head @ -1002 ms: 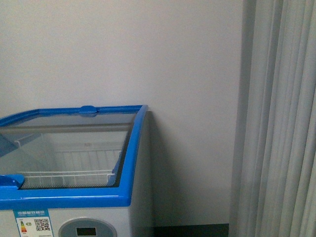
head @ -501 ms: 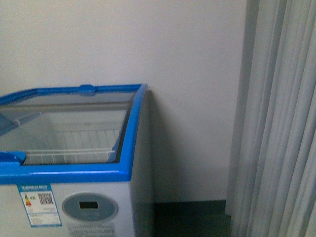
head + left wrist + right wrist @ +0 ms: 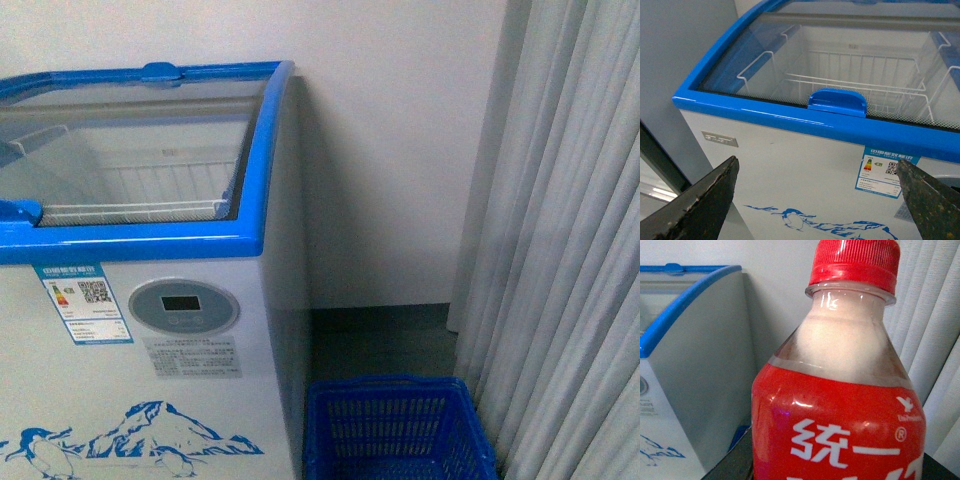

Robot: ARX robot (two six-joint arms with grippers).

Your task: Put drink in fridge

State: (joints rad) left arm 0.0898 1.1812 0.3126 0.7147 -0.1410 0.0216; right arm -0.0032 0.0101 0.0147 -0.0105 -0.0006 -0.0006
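Note:
The drink (image 3: pixel 840 405) fills the right wrist view: a clear bottle with a red cap and a red label with white characters. My right gripper (image 3: pixel 837 467) is shut on its lower body, and only dark finger edges show at the sides. The fridge (image 3: pixel 150 330) is a white chest freezer with blue trim, a grey round display and a glass sliding lid (image 3: pixel 130 130) over a white wire rack. My left gripper (image 3: pixel 817 200) is open in front of the fridge (image 3: pixel 790 150), its dark fingers (image 3: pixel 705 200) wide apart below the lid's blue handle (image 3: pixel 836 101). Neither arm shows in the front view.
A blue slotted plastic basket (image 3: pixel 395 430) stands on the floor right of the fridge. Pale pleated curtains (image 3: pixel 560 250) hang along the right side. A plain wall is behind the fridge, with a dark skirting strip (image 3: pixel 380 318) at the floor.
The front view has dropped lower: the fridge's top sits higher in the picture, and its penguin picture and the blue basket have come into sight.

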